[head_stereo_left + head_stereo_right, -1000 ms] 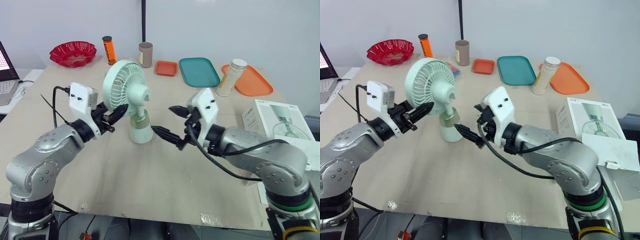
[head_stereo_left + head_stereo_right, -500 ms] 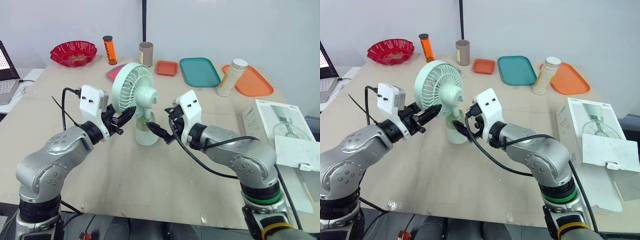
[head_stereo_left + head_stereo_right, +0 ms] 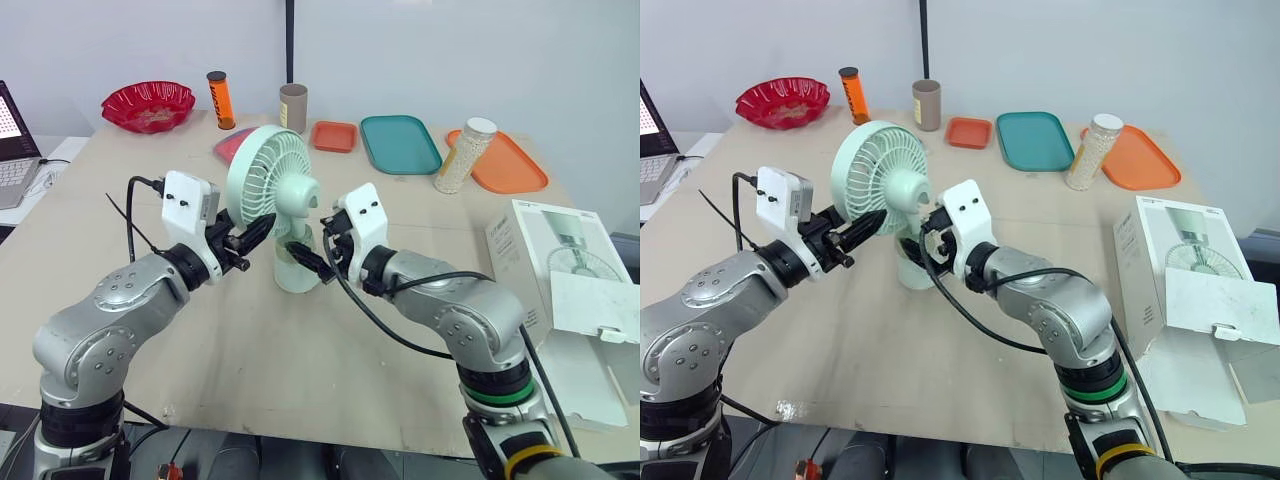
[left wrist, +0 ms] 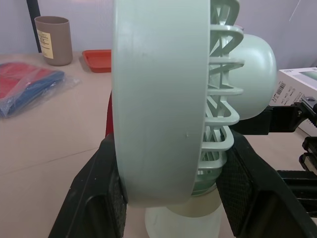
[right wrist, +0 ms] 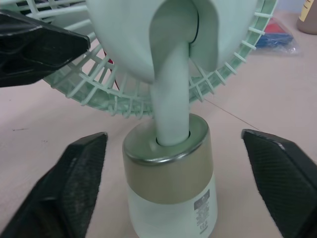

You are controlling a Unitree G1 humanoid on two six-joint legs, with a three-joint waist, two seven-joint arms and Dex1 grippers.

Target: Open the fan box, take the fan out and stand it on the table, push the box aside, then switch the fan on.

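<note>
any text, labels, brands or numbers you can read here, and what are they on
No text here can be read for certain.
fan, small grey label low on its base: marks too small to read.
fan box, print beside the fan picture, and a barcode sticker on its side: blurred.
brown cup, pale label: unreadable.
orange tube, dark lettering: unreadable.

Nothing legible here: the fan [image 5: 171, 183] base label, the cup [image 4: 53, 39] sticker and the box [image 4: 297, 82] barcode are all too small to read.
</note>
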